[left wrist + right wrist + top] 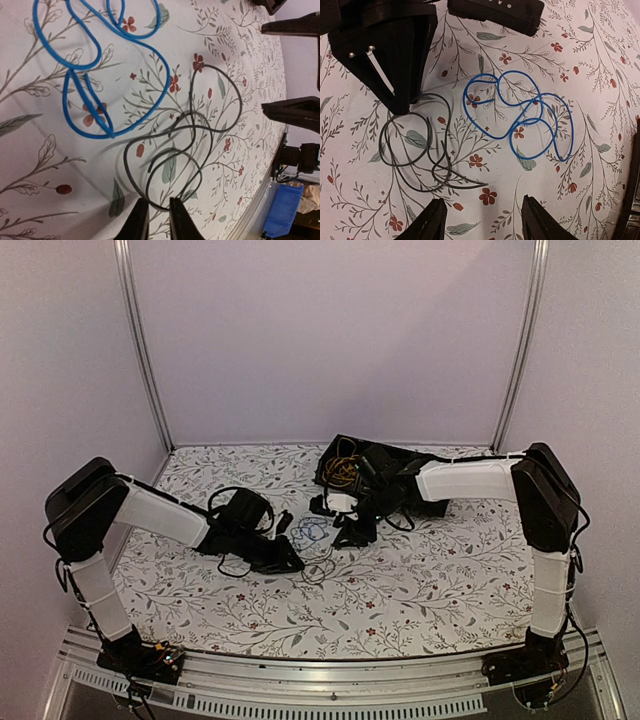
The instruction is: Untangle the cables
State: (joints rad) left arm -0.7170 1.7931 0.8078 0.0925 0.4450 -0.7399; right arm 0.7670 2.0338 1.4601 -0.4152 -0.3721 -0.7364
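Black cable (190, 116) loop lies right at the left fingers (137, 222).

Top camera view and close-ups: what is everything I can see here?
thin blue cable: one, blue, looped on the cloth mid-table
thin black cable: one, black, loose loops beside the blue one
yellow-orange cable bundle: one, yellow-orange, in the tray
black tray: one, black, far side of the table
left arm's gripper housing with cord: one, black, left of centre
floral tablecloth: one, white with red flowers, covering the table
left arm: one, white and black, jaws narrowly apart at the black cable
right arm: one, white and black, jaws wide apart, empty
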